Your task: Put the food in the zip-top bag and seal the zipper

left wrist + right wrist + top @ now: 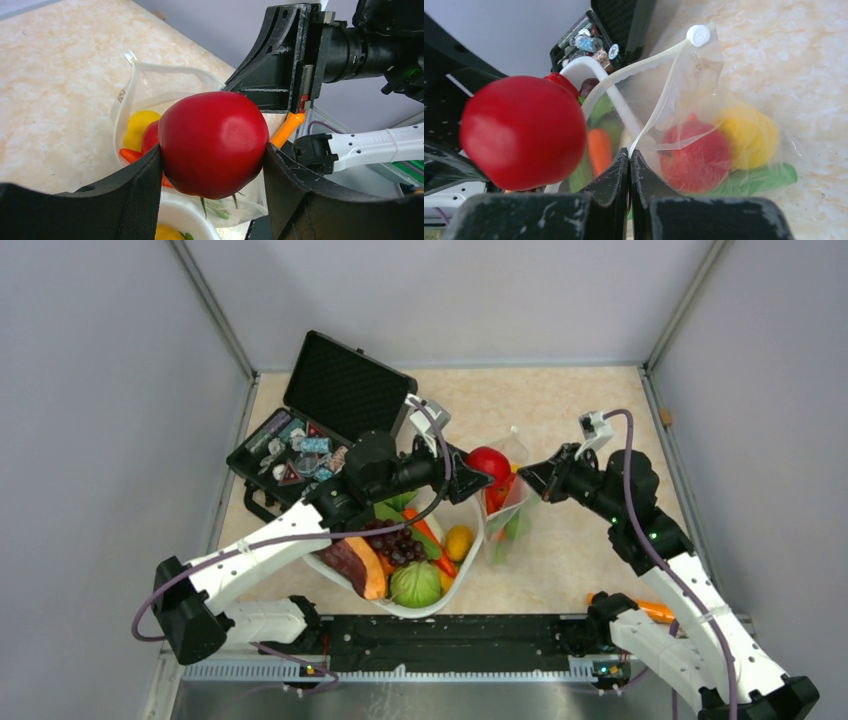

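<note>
My left gripper (478, 480) is shut on a glossy red tomato (212, 142) and holds it over the open mouth of the clear zip-top bag (510, 502). The tomato also shows in the top view (489, 464) and the right wrist view (524, 131). My right gripper (630, 155) is shut on the bag's zipper strip (664, 100) and holds the mouth edge up; it also shows in the top view (528, 478). Inside the bag lie a red piece (696, 155), a yellow lemon (749, 136) and a long green pod (759, 179).
A white oval basket (462, 578) beside the bag holds a papaya slice (358, 562), dark grapes (398, 542), a green cabbage-like piece (415, 585) and a yellow piece (458, 542). An open black hard case (325, 410) stands behind. An orange piece (655, 610) lies near the right arm base.
</note>
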